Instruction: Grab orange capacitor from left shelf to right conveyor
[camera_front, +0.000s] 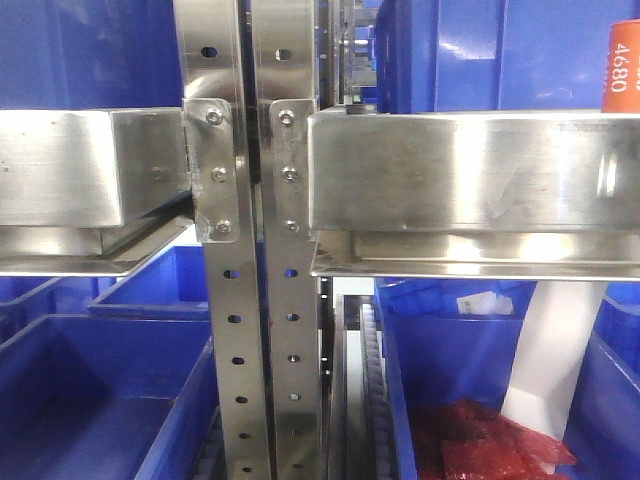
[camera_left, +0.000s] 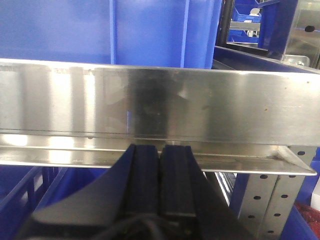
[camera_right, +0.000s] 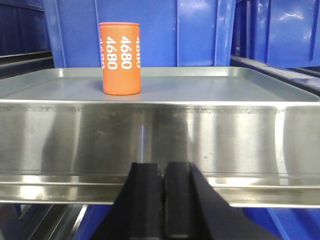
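Blue bins (camera_front: 80, 400) fill the rack above and below, hung on perforated steel uprights (camera_front: 225, 350) that split it into a left and a right bay. The right bay carries a shallow steel bench (camera_right: 200, 135) whose raised lip would keep loose parts from rolling off. The left end effector (camera_left: 161, 150) sits low against the front wall of another steel shelf (camera_left: 150, 105), its pads pressed together on nothing. The right end effector (camera_right: 162, 167) is likewise closed and empty, held below the bench lip, probably parked clear of the rim. The orange capacitor (camera_right: 120, 57), marked 4680, stands upright on the bench towards its front left, free of both arms and well forward of a blue bin wall.
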